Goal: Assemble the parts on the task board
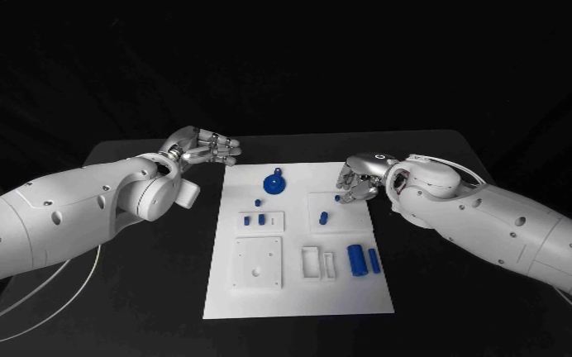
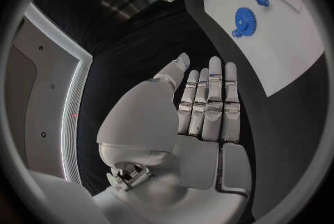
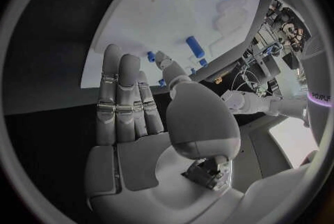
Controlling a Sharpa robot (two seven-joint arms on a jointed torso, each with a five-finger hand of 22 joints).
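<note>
Right hand point(image 1: 360, 177) hovers beside a blue peg point(image 1: 337, 198).

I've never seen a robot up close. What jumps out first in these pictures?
The white task board glows against the black table, dotted with small blue parts, among them a blue gear near its far end and a blue cylinder nearer the robot. Two white arms flank it: the left robot hand hangs empty beyond the board's far left corner, and the right robot hand reaches over the board's right edge by a small blue part.
</note>
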